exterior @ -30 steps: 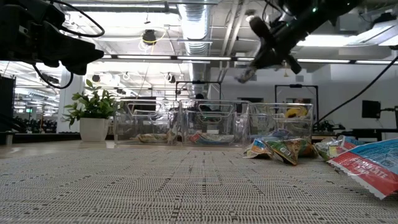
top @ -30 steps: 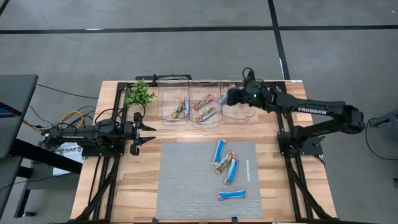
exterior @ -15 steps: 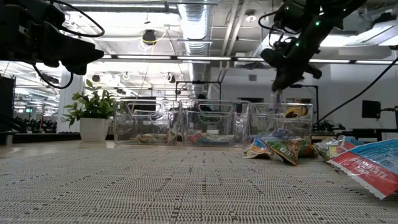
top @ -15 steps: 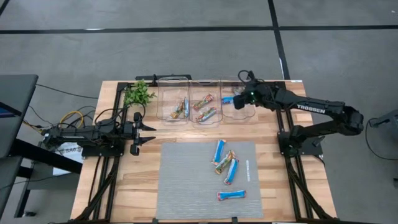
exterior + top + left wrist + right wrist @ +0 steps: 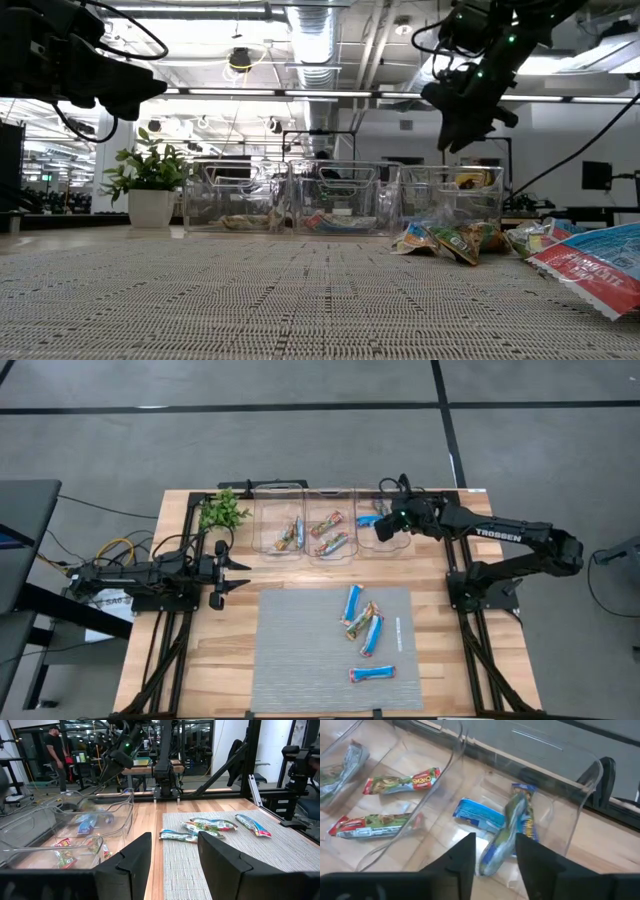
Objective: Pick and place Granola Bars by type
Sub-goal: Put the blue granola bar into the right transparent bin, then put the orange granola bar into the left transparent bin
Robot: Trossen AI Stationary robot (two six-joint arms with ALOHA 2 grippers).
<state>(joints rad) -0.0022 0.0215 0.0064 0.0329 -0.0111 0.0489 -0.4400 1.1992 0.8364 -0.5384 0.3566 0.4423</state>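
Granola Bars [image 5: 364, 622], slim foil-wrapped sticks in blue-and-white or orange-green-brown, lie four together on the grey woven mat [image 5: 300, 660] nearest the viewer. They look light, crinkly and slippery, likely best pinched across the narrow middle. Farther back stand three clear plastic bins [image 5: 330, 520], bars already in each. Over the right-hand bin hangs the right gripper [image 5: 385, 528], fingers apart, a blue bar [image 5: 502, 840] just beneath them, dropping or landed. The left gripper [image 5: 238, 568] waits at the table's left edge, jaws apart and empty.

Four bars [image 5: 362, 628] on mat [image 5: 300, 660], bins [image 5: 330, 520] behind.
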